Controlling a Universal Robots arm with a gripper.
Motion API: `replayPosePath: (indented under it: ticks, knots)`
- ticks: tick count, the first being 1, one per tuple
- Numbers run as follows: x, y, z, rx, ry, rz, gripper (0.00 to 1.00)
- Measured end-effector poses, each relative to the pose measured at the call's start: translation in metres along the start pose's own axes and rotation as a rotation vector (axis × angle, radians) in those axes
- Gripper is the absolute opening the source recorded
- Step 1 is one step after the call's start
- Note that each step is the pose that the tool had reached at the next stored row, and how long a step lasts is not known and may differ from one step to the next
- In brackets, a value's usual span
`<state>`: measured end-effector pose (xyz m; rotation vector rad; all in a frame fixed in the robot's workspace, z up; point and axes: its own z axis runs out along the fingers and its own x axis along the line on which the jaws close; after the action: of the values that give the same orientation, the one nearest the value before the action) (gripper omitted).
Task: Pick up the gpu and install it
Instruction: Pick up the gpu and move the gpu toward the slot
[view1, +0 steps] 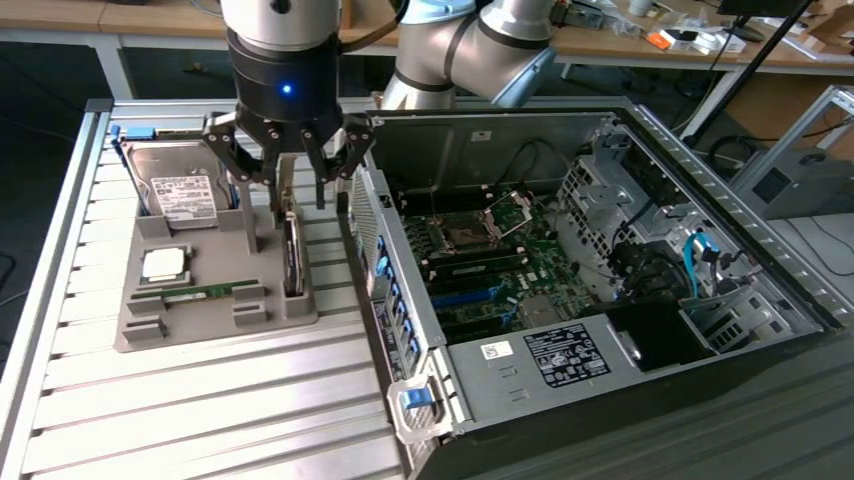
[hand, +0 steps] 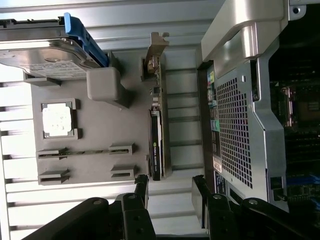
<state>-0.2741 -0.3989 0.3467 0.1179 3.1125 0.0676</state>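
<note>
Going across the exterior view: the grey parts holder sits at 9 o'clock from the open PC case. It's got a hard drive propped up at its 12 o'clock end. A CPU lies flat in the middle and a green memory stick sits toward 6.

The gpu is in the slot along the holder's 3 o'clock edge, the side next to the case. It's standing on its thin edge, not lying flat. Its long axis runs roughly 12 to 6 in that view, parallel to the case wall. In the wrist view the silvery bracket is at the end farthest from the fingers.

The gripper hangs right above the card, over its 12 o'clock half, with the fingers spread wide and nothing in them. It isn't touching the card as far as I can tell.

The bit that matters, I reckon: the card lies straight below the hand, and the wrist view has it running lengthwise away from the gap between the fingers. It sits a bit closer to one finger than the other, so the spread looks set across the card's thin faces.

The card hasn't left the holder, and the motherboard is at 3 o'clock from the hand, inside the case.
</note>
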Motion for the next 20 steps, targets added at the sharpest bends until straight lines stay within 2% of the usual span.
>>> replayPosePath:
  ticks: [16,20]
  knots:
    - [0.0002,-0.0001,0.0055,0.0008,0.0,0.0,0.48]
    - [0.0004,0.0021,0.0075,0.0014,-0.0001,0.0,0.48]
